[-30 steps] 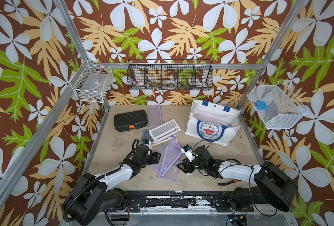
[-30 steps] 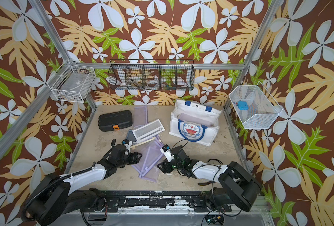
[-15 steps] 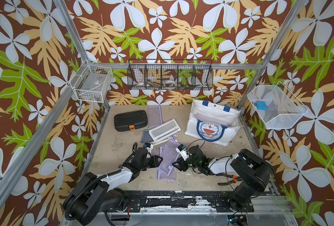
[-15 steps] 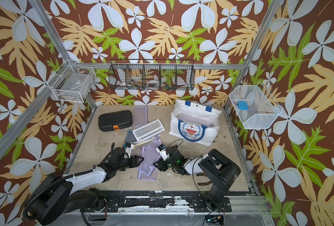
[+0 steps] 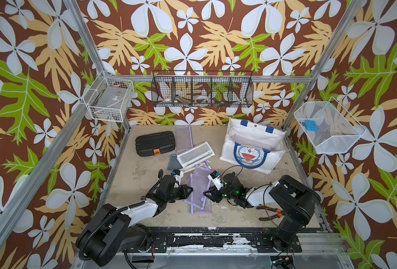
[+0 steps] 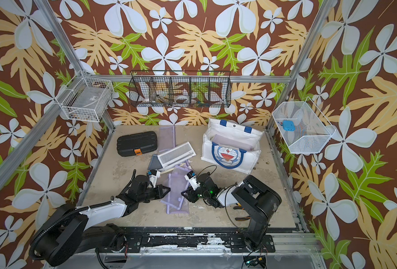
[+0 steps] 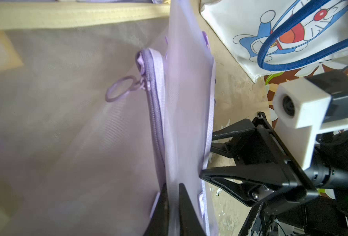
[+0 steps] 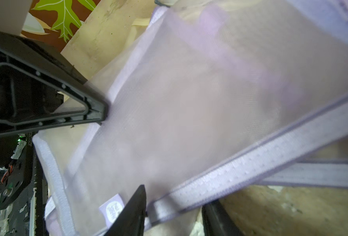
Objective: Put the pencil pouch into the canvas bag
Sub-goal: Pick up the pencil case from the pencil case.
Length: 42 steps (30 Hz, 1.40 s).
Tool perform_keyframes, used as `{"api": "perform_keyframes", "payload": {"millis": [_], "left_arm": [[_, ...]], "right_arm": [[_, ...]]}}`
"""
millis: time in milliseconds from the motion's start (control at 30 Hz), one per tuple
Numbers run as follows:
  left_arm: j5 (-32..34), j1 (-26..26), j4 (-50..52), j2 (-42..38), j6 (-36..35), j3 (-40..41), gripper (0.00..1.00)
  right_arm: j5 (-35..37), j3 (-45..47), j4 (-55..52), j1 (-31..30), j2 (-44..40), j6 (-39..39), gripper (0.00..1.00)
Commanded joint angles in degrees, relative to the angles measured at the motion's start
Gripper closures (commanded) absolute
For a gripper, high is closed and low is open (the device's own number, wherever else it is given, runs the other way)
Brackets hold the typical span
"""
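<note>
Your left gripper [image 5: 190, 189] is pinched tight on the 9 o'clock edge of the purple mesh pencil pouch [image 5: 200, 182], which sits just off table centre toward 6 o'clock. The right gripper [image 5: 205, 193] straddles the pouch's 3 o'clock edge with its jaws apart. The canvas bag [image 5: 251, 151] sits at 1 o'clock with its mouth open. The beige tabletop [image 5: 134, 179] is scuffed and flecked. Leaf-and-flower wallpaper [image 5: 193, 35] covers the walls, and a black wire basket [image 5: 202, 92] hangs at 12 o'clock.

A second ago the left claw [image 7: 172, 191] stood open beside the pencil pouch [image 5: 201, 184]; it has now closed on the pouch's edge farthest from the canvas bag [image 5: 273, 156]. The right claw [image 5: 205, 193] has narrowed around the zipper edge nearer the bag, jaws still apart, and its arm has folded in. The pouch has bunched narrower.
</note>
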<state>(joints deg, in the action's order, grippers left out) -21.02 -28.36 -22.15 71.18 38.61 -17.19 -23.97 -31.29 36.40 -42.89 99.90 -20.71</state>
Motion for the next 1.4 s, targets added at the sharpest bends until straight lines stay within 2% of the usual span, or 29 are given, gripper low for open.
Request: {"api": "perform_keyframes", "payload": {"millis": [0, 33, 167, 300, 633, 833, 900, 1033, 1100, 1200, 1367], "left_arm": [[2.73, -0.08, 3.54, -1.59, -1.32, -0.27, 0.85], [3.68, -0.06, 4.79, -1.98, -1.49, -0.29, 0.81], [5.17, -0.07, 7.0, -3.47, -1.8, 0.21, 0.79], [6.41, -0.05, 8.0, -4.38, -1.44, 0.8, 0.61], [7.21, -0.04, 9.64, -6.48, 0.43, 2.69, 0.61], [9.04, -0.12, 13.14, -11.73, 2.97, 5.44, 0.45], [9.39, -0.06, 13.94, -14.1, 3.85, 6.48, 0.47], [9.01, -0.06, 14.64, -17.61, 5.26, 8.02, 0.64], [7.73, -0.05, 13.75, -17.83, 5.84, 8.6, 0.66], [5.72, 0.03, 12.53, -17.66, 6.43, 9.01, 0.73], [3.29, -0.12, 12.13, -19.33, 6.85, 9.28, 0.75]], "right_arm": [[0.6, 0.18, -4.8, -0.15, 0.69, -0.03, 0.55], [0.59, 0.05, -4.82, -0.17, 0.82, 0.08, 0.55], [0.5, -0.16, -4.84, -0.13, 1.36, 0.32, 0.56], [0.24, -0.4, -4.48, -0.24, 2.43, 0.32, 0.57], [0.5, -0.88, -4.17, -0.61, 3.64, 0.36, 0.57], [0.71, -0.61, -4.02, -0.66, 3.91, 0.49, 0.58], [0.7, -0.45, -3.88, -0.69, 3.97, 0.41, 0.58], [0.76, -0.61, -3.95, -0.64, 4.03, 0.41, 0.57], [0.76, -0.62, -3.97, -0.65, 4.08, 0.43, 0.57], [0.87, -0.66, -3.97, -0.77, 3.97, 0.41, 0.58], [0.96, -0.68, -3.93, -1.13, 4.06, 0.32, 0.58]]}}
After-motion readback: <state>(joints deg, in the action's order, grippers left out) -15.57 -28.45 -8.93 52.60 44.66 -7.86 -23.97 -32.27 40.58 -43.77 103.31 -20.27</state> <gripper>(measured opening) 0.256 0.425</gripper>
